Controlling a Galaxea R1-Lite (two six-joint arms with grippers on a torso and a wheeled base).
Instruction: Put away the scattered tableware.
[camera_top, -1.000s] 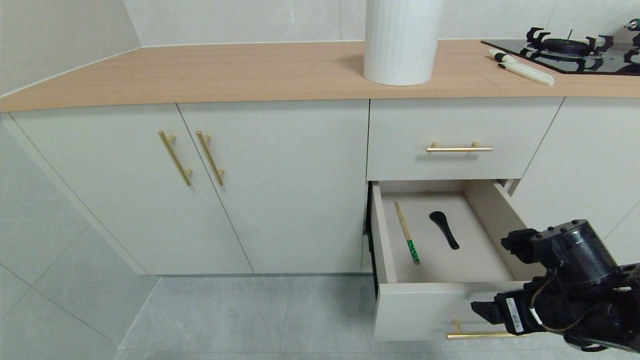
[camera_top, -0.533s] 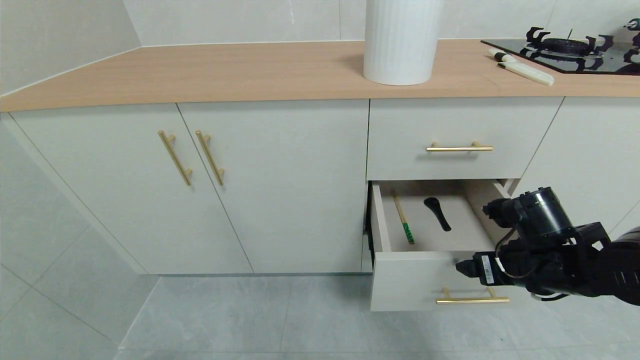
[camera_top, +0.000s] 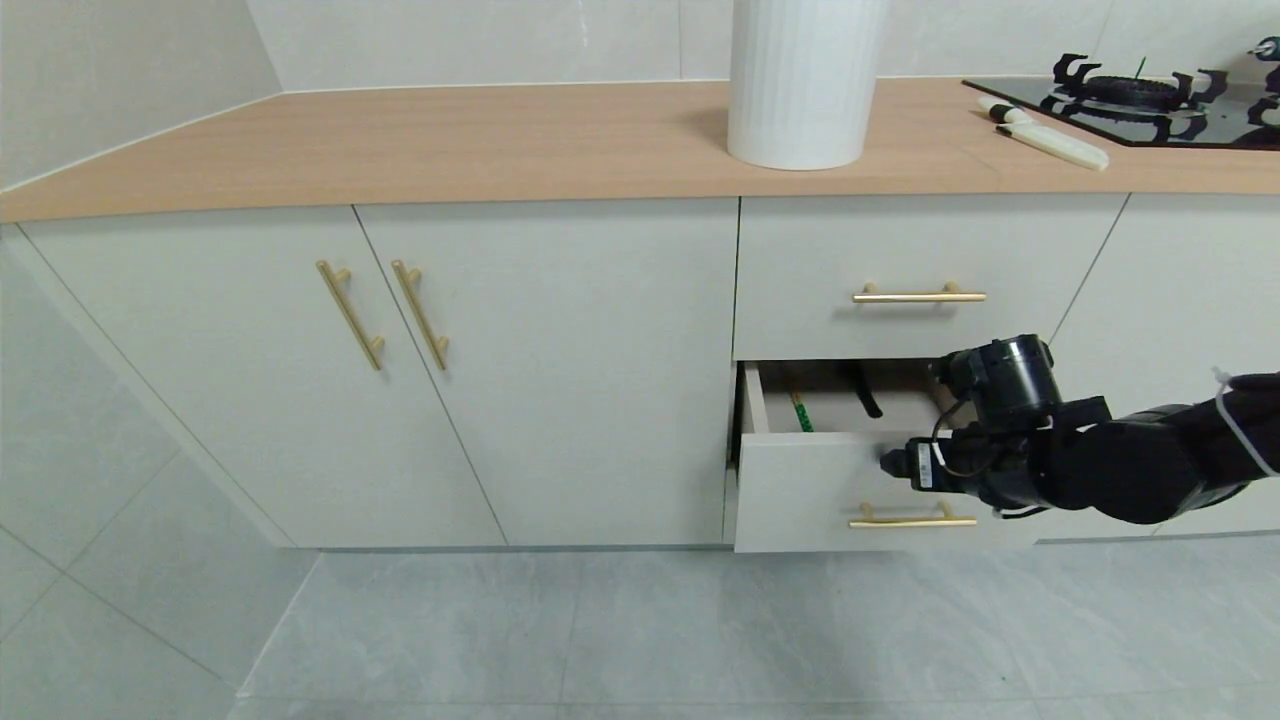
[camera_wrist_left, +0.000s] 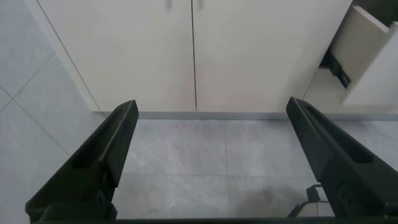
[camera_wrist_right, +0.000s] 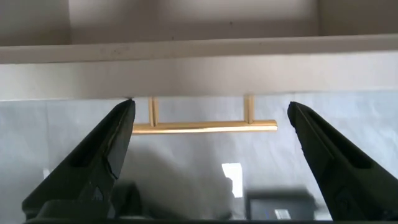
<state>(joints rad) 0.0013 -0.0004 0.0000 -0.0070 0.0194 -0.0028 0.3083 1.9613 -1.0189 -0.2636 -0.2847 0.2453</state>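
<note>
Closing step: right pincer (camera_top: 888, 463), fingers spread, against the nearly shut drawer (camera_top: 800, 490); next, push it flush

This is a home kitchen. A wooden countertop (camera_top: 450, 140) sits over pale cabinets (camera_top: 550, 370), beside a gas hob (camera_top: 1120, 105).

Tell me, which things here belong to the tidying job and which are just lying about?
Job: lower drawer, partly open; chopsticks and black spoon inside it; right tool, open, at the drawer front.

Lying about: white ribbed container and pale knife on the counter; stove; upper drawer; cupboard doors.
</note>
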